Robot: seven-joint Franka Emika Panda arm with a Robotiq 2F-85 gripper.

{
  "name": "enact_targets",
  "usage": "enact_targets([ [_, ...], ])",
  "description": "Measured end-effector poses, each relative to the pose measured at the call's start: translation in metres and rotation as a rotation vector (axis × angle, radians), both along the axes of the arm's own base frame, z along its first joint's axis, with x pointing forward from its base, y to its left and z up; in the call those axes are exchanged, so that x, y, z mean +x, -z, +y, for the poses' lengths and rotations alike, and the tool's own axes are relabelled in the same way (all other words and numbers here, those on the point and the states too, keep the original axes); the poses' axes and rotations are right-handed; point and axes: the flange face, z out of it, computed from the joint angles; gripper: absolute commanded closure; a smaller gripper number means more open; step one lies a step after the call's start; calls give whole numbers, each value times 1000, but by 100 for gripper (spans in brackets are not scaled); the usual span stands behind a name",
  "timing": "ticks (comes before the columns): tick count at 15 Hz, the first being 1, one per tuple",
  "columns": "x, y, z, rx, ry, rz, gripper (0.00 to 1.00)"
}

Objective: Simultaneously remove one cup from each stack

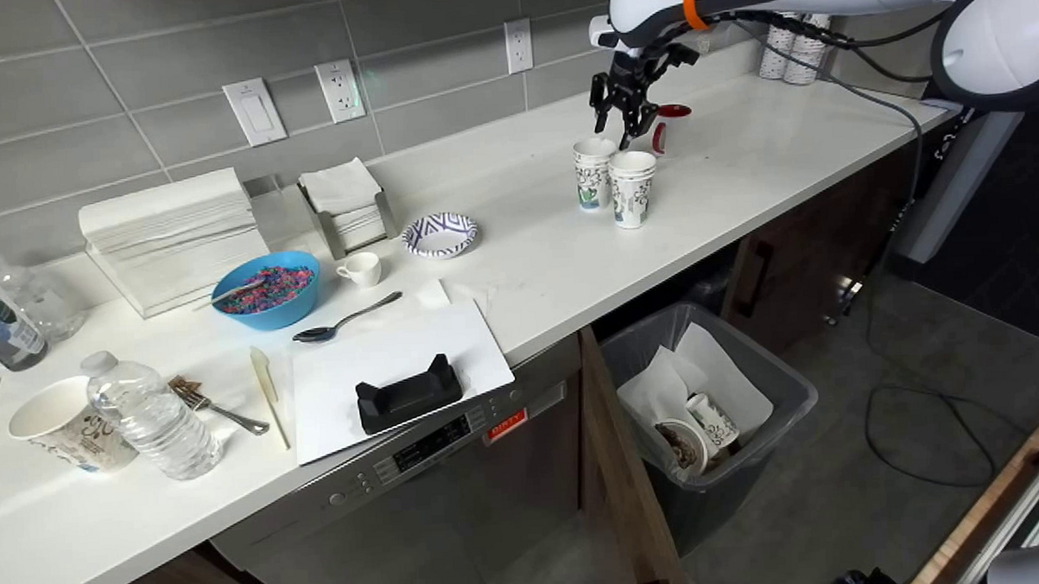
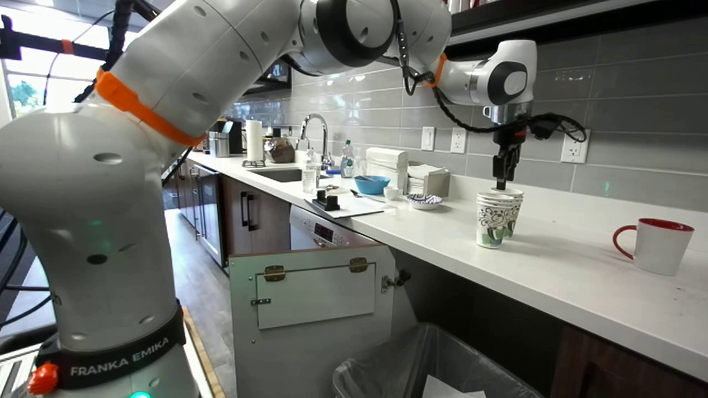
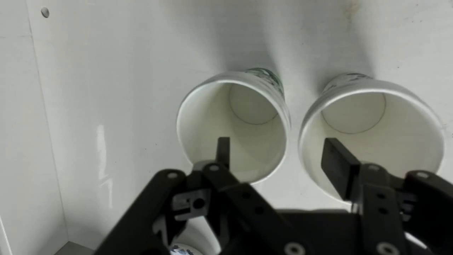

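"Where's your gripper (image 3: 277, 150), and has it hold of anything?"

"Of nothing that I can see. In my wrist view its jaws stand well apart. Left to right: one finger (image 3: 223, 152) lies over the mouth of the top cup (image 3: 235, 129) on the wall-side stack (image 1: 593, 179), the other finger (image 3: 338, 166) over that of the top cup (image 3: 385, 145) on the edge-side stack (image 1: 633, 193). How deep the tips sit, I can't tell from here."

"Why are the stacks that close?"

"So I can work both at once, I'd say. They stand upright on the counter (image 1: 525, 214), just beside each other, rims barely apart. Closing would then pinch the two facing walls together. Too low, though, and the cups (image 1: 630, 203) nested beneath might come along."

"And the containers?"

"I see down to the base of both top cups. From the left in an exterior view: a large paper cup (image 1: 79, 424), contents out of my sight; a blue bowl (image 1: 287, 316) of pink and blue bits (image 1: 270, 290), a utensil (image 1: 239, 290) leaning on its rim; a patterned bowl (image 1: 440, 241); last, the bin (image 1: 725, 497), with a white container (image 1: 699, 446) of brown scraps (image 1: 676, 443), a printed cup (image 1: 712, 417) on its side and some white paper (image 1: 734, 380)."
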Motion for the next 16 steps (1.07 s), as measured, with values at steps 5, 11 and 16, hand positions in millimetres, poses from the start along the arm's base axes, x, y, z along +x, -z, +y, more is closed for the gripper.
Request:
enact_targets([
  [5,1,-7,-4,-2,5,-15,41],
  [11,2,5,-5,1,5,2,45],
  [16,3,16,-4,3,3,20,49],
])
